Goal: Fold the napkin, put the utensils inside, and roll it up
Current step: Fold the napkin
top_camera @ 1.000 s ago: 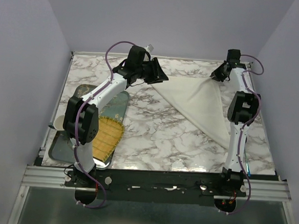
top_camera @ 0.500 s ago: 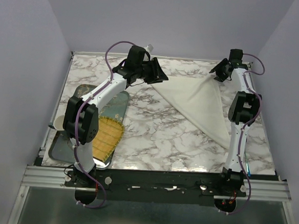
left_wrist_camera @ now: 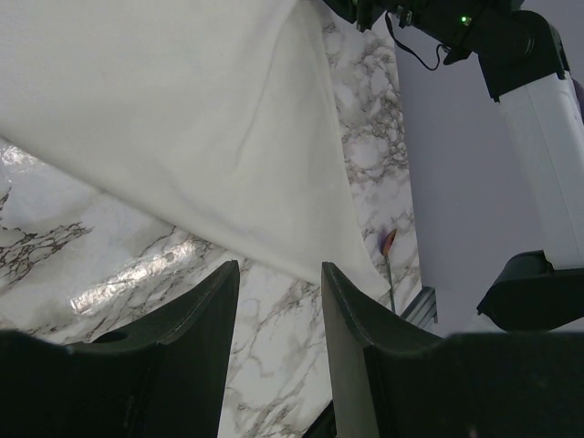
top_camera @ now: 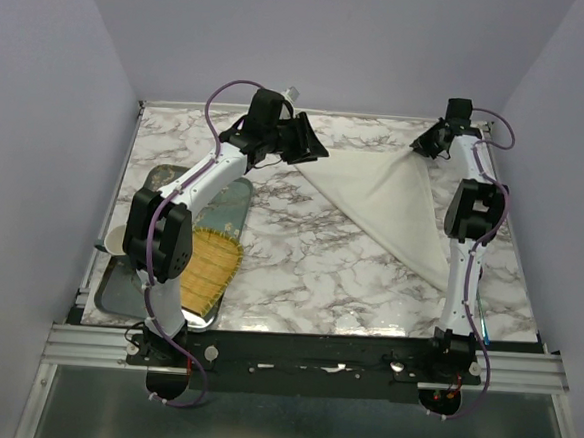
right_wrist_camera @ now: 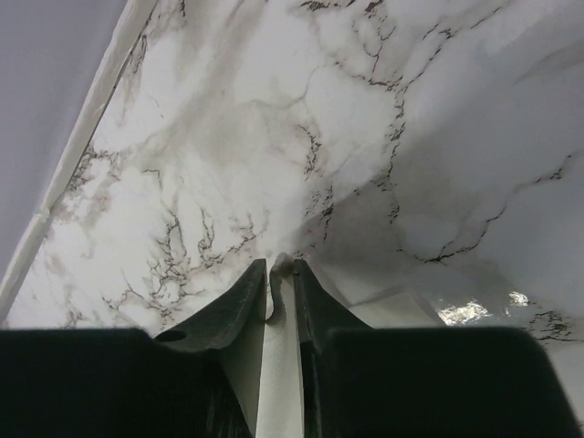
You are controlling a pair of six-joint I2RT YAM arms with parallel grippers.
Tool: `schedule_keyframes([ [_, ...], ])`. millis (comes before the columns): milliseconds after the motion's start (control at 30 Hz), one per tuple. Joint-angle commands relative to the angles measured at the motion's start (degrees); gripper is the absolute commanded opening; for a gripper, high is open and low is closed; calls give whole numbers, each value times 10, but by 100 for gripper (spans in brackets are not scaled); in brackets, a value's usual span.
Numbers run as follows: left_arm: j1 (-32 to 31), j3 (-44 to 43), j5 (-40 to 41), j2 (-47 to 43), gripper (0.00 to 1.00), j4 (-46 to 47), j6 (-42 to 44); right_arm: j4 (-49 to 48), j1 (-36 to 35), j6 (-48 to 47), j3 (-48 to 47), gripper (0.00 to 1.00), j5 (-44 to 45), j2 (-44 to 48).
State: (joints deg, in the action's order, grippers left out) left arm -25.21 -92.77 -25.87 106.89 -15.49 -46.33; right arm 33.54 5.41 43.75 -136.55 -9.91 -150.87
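The cream-white napkin (top_camera: 393, 206) lies as a folded triangle on the right half of the marble table (top_camera: 309, 260), its far corner lifted. My right gripper (top_camera: 425, 143) is shut on that far corner, and the cloth shows pinched between its fingers in the right wrist view (right_wrist_camera: 281, 270). My left gripper (top_camera: 313, 146) is open and empty at the napkin's far left corner, well above the table. In the left wrist view (left_wrist_camera: 278, 283) the napkin (left_wrist_camera: 182, 119) spreads ahead of the fingers. The spoon (left_wrist_camera: 388, 251), with a reddish bowl, lies past the napkin's near tip.
A metal tray (top_camera: 117, 287) sits at the near left with a yellow woven mat (top_camera: 208, 268) on it. The spoon's teal handle (top_camera: 482, 323) lies by the right arm's base. Walls enclose the table on three sides.
My right gripper shifted very slightly at the back while keeping hold of the napkin corner. The left arm has not moved.
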Motion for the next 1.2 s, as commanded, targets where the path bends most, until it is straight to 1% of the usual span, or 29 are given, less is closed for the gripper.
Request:
schedule_keyframes([
  [0,2,5,-9,-12,50,4,4,-9,6,-3,-13,22,16,4],
  [33,2,5,-9,-12,50,5,4,-7,6,-7,-12,19,21,10],
  [133,2,12,-12,-12,50,8,3,3,6,-17,-1,7,35,41],
  [167,2,15,-13,-13,50,14,0,6,6,-22,10,1,36,50],
  [333,2,29,-17,-12,50,27,-2,29,5,-29,33,1,52,85],
  [433,3,28,-8,-1,50,27,2,52,5,-31,41,1,54,95],
  [533,4,23,-9,16,50,31,-1,53,4,-35,66,1,53,122],
  [733,8,15,-19,33,50,38,-5,70,-9,-78,111,1,36,174],
  [800,10,21,-17,29,51,41,-6,79,-22,-90,150,1,38,195],
  [867,15,31,-15,18,51,37,-6,81,-47,-90,189,1,47,242],
  [900,17,34,-9,15,51,34,-4,80,-53,-87,243,1,52,260],
  [933,17,36,-6,10,52,26,-2,79,-72,-79,272,1,60,308],
  [967,20,36,-2,9,52,4,3,70,-81,-66,312,1,64,332],
  [1000,20,36,4,8,52,-9,12,44,-91,-59,380,1,64,362],
  [1033,20,42,10,4,51,-21,18,35,-111,-48,419,1,68,388],
  [1067,20,50,10,1,51,-25,22,25,-123,-26,449,1,73,441],
  [1100,20,63,8,-5,51,-22,23,15,-134,-12,478,1,78,463],
  [1133,20,93,8,-19,51,-15,22,6,-161,3,545,1,80,484],
  [1167,20,108,6,-26,51,-2,20,-2,-177,39,575,1,78,526],
])
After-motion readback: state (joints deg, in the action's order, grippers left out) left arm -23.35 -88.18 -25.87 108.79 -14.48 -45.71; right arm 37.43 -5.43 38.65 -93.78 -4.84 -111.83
